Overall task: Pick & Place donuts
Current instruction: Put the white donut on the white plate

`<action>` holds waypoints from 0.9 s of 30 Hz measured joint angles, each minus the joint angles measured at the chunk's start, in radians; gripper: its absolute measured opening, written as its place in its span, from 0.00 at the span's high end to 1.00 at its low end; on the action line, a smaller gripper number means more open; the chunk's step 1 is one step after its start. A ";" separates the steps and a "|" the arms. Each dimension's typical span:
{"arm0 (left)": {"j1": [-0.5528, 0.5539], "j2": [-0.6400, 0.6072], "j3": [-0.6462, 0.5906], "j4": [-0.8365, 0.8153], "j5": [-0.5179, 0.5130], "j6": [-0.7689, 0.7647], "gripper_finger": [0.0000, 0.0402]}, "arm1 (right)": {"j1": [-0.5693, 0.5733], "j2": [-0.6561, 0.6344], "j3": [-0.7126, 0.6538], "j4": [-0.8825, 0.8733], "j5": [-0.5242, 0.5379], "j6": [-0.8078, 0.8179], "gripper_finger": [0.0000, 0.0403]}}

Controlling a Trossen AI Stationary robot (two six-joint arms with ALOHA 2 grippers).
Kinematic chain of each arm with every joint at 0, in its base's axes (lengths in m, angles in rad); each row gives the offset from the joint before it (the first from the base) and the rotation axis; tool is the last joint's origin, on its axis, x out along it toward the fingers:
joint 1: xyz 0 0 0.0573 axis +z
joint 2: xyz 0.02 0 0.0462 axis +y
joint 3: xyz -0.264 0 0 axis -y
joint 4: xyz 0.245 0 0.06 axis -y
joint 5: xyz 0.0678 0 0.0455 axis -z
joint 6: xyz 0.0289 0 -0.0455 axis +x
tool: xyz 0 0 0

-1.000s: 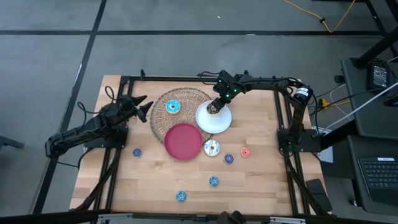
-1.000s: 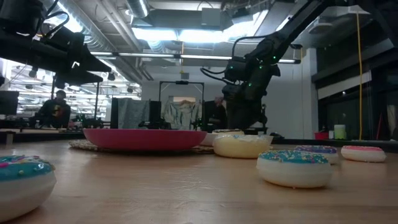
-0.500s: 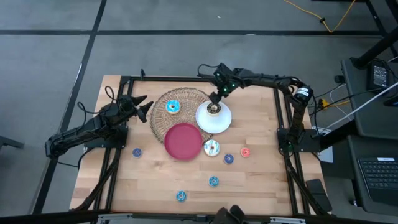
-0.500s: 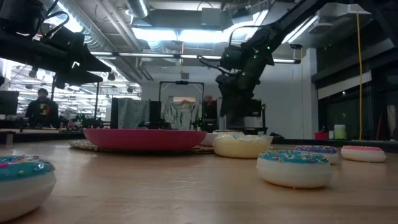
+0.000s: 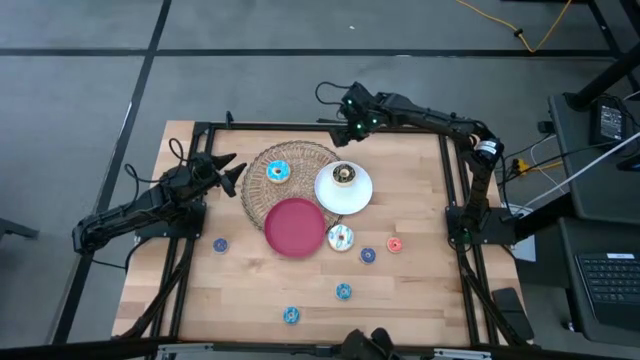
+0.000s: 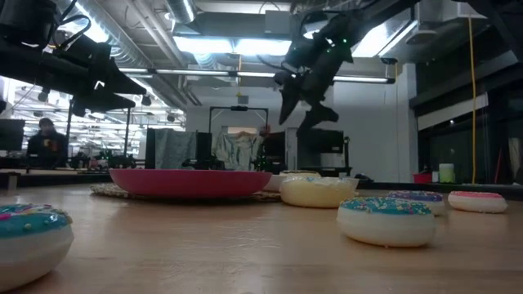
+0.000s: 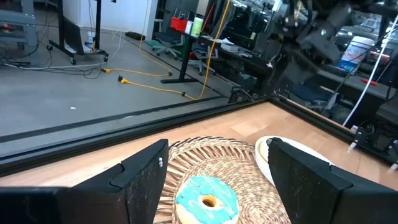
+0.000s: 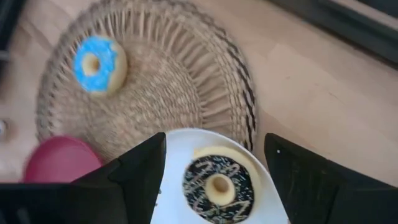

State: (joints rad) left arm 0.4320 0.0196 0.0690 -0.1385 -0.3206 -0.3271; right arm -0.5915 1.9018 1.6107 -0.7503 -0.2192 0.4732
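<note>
My right gripper (image 5: 352, 120) hangs open in the air over the table's far edge, beyond the white plate (image 5: 360, 192). A chocolate-brown donut (image 5: 344, 175) lies flat on that plate; in the right wrist view it (image 8: 218, 182) shows between my open fingers, well below them. A cyan donut (image 5: 278, 171) lies on the round wicker mat (image 5: 300, 158). My left gripper (image 5: 232, 172) waits open at the mat's left edge, pointing at the cyan donut (image 7: 207, 199). A white-sprinkled donut (image 5: 340, 238), a navy one (image 5: 368, 255) and a red one (image 5: 394, 244) lie on the bare wood.
A red plate (image 5: 295, 227) overlaps the mat's near edge. Small donuts lie toward the near edge: blue (image 5: 343, 292), cyan (image 5: 291, 316), and navy (image 5: 219, 244) on the left. A black frame rail runs along the far edge under my right arm.
My right gripper has risen from the chocolate donut on the white plate and moved toward the table's far edge, tipping its fingers outward as it climbed. The donut has stayed lying on the plate. My left arm has kept still.
</note>
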 joint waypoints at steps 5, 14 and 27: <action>0.000 0.000 0.000 0.000 0.000 0.000 0.34 | 0.004 -0.001 0.065 -0.030 0.000 0.064 0.33; 0.000 0.000 0.000 0.000 0.000 0.000 0.34 | 0.049 -0.022 0.106 -0.055 -0.010 0.215 0.33; 0.000 0.000 0.000 0.000 0.000 0.000 0.34 | 0.233 -0.126 0.107 -0.030 0.213 0.439 0.33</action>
State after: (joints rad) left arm 0.4318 0.0196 0.0691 -0.1387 -0.3206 -0.3271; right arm -0.3588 1.7755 1.7172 -0.7802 -0.0063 0.9124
